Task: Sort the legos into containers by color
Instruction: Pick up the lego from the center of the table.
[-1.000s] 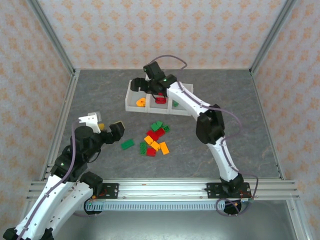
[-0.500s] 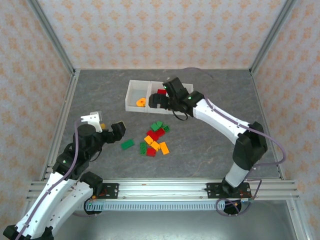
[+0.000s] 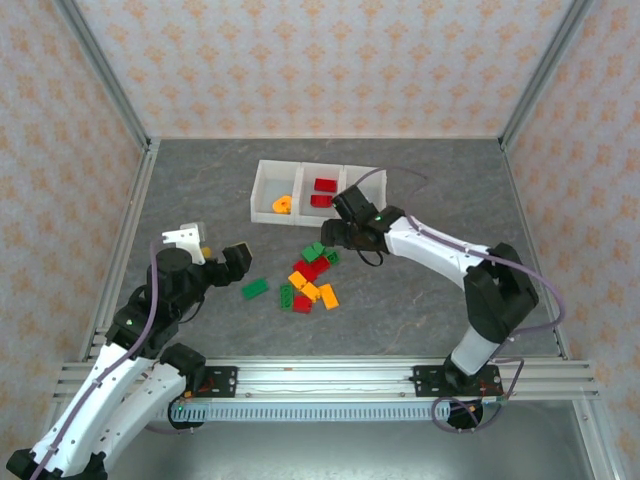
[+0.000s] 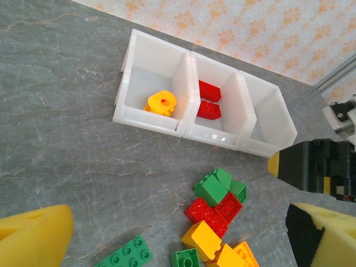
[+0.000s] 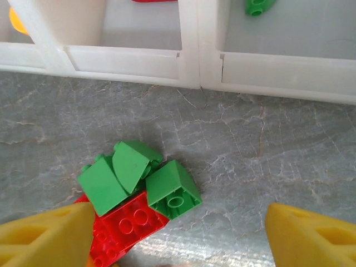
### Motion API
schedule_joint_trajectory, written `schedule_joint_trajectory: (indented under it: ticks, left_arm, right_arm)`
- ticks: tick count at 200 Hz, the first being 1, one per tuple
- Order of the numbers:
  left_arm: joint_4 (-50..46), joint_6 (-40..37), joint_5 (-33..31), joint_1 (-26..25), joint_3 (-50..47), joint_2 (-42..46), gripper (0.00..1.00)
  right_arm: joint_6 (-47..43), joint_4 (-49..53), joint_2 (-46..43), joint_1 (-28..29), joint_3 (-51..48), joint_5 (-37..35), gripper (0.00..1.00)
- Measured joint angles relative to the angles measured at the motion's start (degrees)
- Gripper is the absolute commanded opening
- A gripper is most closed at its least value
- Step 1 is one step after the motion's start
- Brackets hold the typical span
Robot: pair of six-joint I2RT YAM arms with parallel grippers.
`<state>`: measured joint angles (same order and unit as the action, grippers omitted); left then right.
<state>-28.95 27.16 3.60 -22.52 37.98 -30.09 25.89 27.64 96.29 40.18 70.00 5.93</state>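
The containers (image 3: 268,190) are three joined white bins at the back of the table. An orange ring (image 3: 283,205) lies in the left bin, two red bricks (image 3: 324,191) in the middle one, and a green brick (image 5: 258,6) in the right one. A loose pile of red, green and orange-yellow legos (image 3: 312,275) lies in front of them. My right gripper (image 3: 334,236) hangs open just above the pile's far end, with a green sloped brick (image 5: 173,189) below and between its fingers. My left gripper (image 3: 214,251) stands wide open, left of the pile, holding nothing.
A flat green brick (image 3: 254,288) lies apart from the pile, on its left. Grey tabletop runs out to patterned walls and metal frame posts (image 3: 108,85) at the back, left and right. The right arm's elbow (image 3: 498,290) stands to the right of the pile.
My right gripper has drawn back from over the bins and come down toward the green bricks at the pile's far end. The left arm has barely moved.
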Motion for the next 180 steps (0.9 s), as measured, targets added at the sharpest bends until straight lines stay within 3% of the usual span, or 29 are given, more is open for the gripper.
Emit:
schedule_joint_trajectory:
  ticks: [58,180]
  left_arm:
    - [0.00,0.00,0.02,0.00,0.00,-0.02,0.99]
    - [0.02,0.00,0.02,0.00,0.00,-0.02,0.99]
  right_arm:
    - [-2.14,-1.31,6.27,0.02,0.42,-0.13,0.63]
    - [-3.65,-1.92,11.26,0.02,1.62,-0.79,0.54]
